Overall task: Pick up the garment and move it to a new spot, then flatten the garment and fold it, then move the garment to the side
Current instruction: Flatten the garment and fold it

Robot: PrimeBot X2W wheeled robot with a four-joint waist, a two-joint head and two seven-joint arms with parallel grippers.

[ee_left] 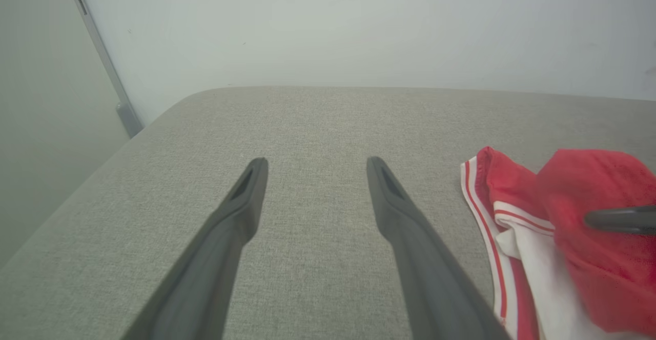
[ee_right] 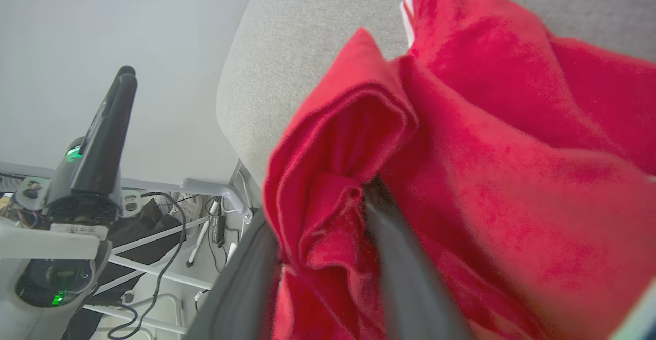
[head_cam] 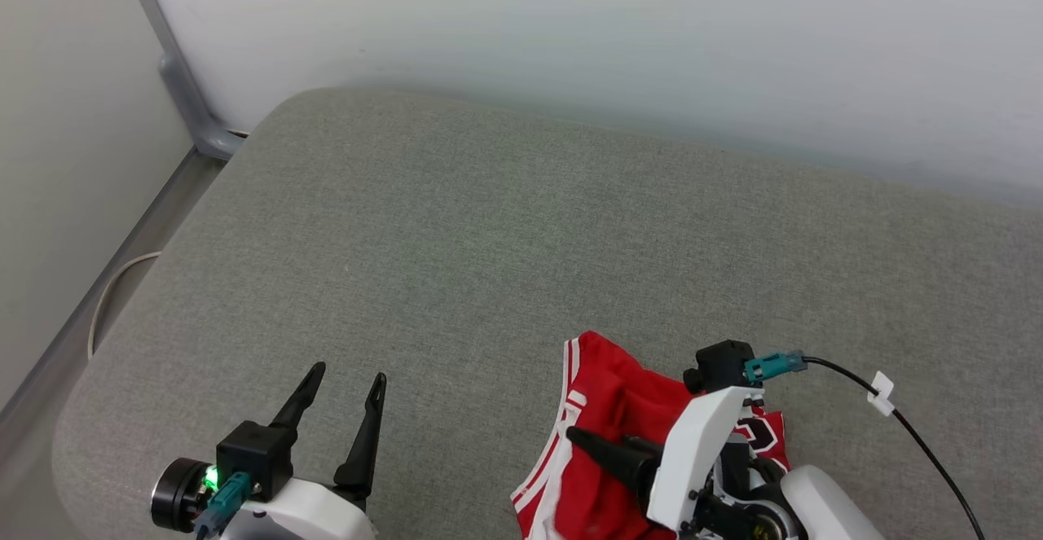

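The garment (head_cam: 603, 410) is a red jersey with red-white striped trim, crumpled on the grey cushion at the lower right of the head view. My right gripper (head_cam: 583, 441) points left over it. In the right wrist view a raised fold of the garment (ee_right: 512, 124) sits bunched between the two fingers of my right gripper (ee_right: 323, 206), which stand slightly apart. My left gripper (head_cam: 349, 374) is open and empty over bare cushion to the left. The left wrist view shows the left gripper (ee_left: 316, 162), with the garment (ee_left: 512, 186) and a right fingertip (ee_left: 620, 219) at its right.
The grey cushion (head_cam: 489, 239) runs back to a white wall. Its rounded left edge drops to the floor by a grey metal frame leg (head_cam: 187, 92). A black cable (head_cam: 921, 434) trails from my right wrist. Below the cushion's edge are a metal frame and cables (ee_right: 169, 237).
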